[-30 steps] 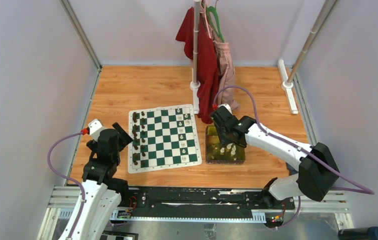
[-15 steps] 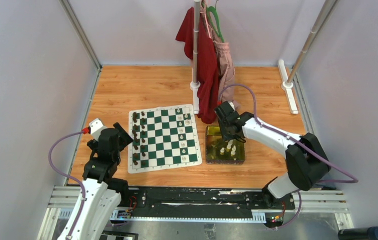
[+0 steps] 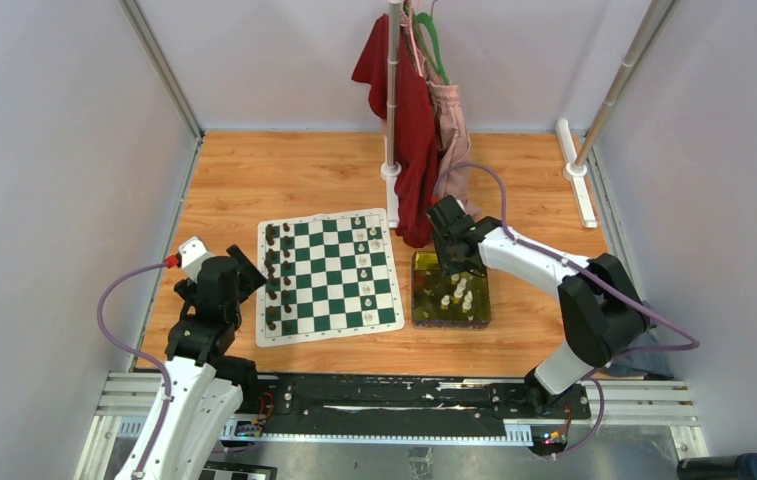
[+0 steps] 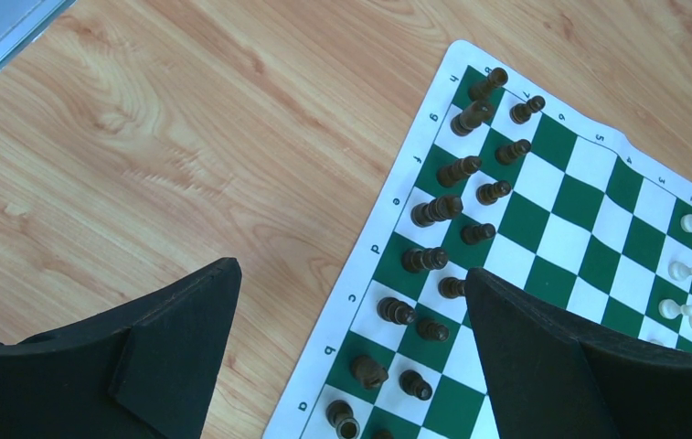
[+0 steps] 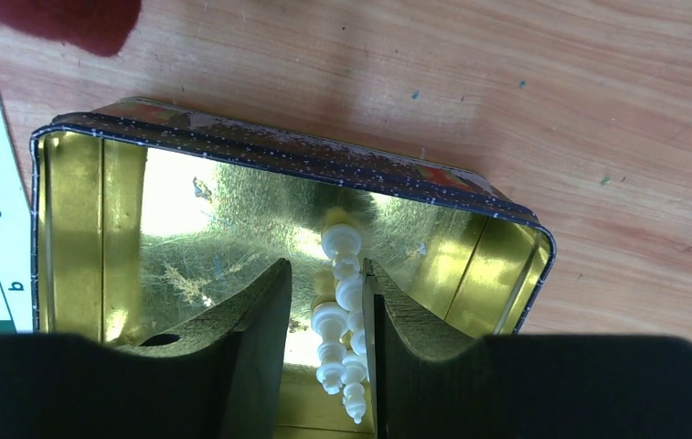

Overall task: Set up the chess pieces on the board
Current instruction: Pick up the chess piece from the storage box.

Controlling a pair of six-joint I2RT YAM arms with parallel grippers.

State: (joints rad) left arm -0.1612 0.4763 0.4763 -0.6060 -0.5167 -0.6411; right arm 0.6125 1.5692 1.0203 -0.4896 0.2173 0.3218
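Inside the tin (image 5: 278,146), the right hand (image 5: 325,270) has its fingers apart around several heaped chess pieces (image 5: 342,242); closing could pinch two or tumble them. The board (image 3: 329,290) lies beside the tin; farther from the tin, the left hand (image 4: 349,273) gapes wide.

Bright, even, soft light fills the top view. The desk (image 3: 294,170) around the board (image 3: 329,275) carries only faint, soft-edged shadows. That picture is sharp throughout, though the poles (image 3: 626,70) beyond the board lean outward toward the frame edges.

In the left wrist view the board and the wood grain beside it are crisp, while the left hand (image 4: 351,274) is a near-black mass with little surface detail.

In the right wrist view the tray (image 5: 77,229) right of the board throws strong gold glare. The chess pieces (image 5: 340,240) in it wash out to plain white. The right hand (image 5: 328,274) is black and soft-edged, and the red cloth (image 5: 49,18) beyond the board is an unfocused blur.
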